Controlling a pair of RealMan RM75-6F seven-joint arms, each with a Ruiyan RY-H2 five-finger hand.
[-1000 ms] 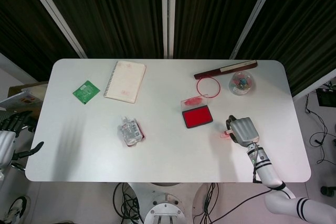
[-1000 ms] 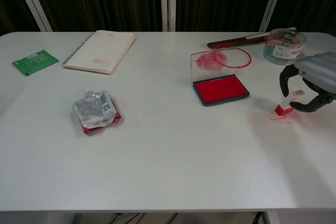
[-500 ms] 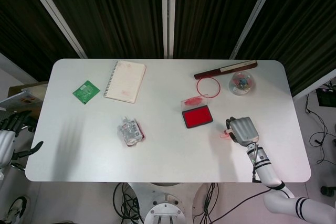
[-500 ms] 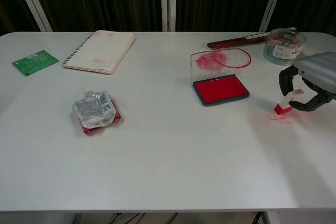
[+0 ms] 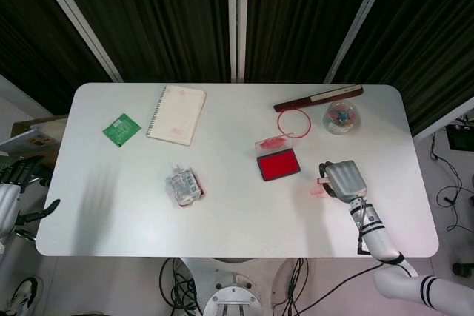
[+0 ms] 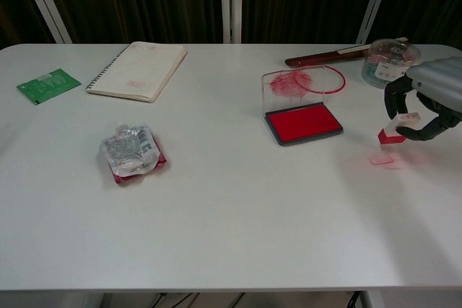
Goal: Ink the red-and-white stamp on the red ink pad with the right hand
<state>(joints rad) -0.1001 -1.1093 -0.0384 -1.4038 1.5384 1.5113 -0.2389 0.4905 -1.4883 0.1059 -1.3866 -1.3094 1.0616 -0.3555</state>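
The open red ink pad (image 5: pixel 278 164) (image 6: pixel 303 123) lies right of the table's middle, its clear smeared lid (image 6: pixel 291 81) standing up behind it. To its right, my right hand (image 5: pixel 344 180) (image 6: pixel 426 97) grips the small red-and-white stamp (image 6: pixel 395 127) (image 5: pixel 323 180) and holds it a little above the table, red base down. A red ink mark is on the table just below the stamp. My left hand (image 5: pixel 13 186) hangs off the table's left edge, fingers apart and holding nothing.
A clear round container (image 6: pixel 390 63), a red ring (image 6: pixel 326 78) and a long dark red object (image 6: pixel 328 55) sit behind the pad. Further left are a spiral notebook (image 6: pixel 138 70), a green card (image 6: pixel 48 81) and a crumpled packet (image 6: pixel 131 151).
My right hand has lifted the stamp off the table and drawn it slightly back. The red ink mark stays on the table where the stamp stood.
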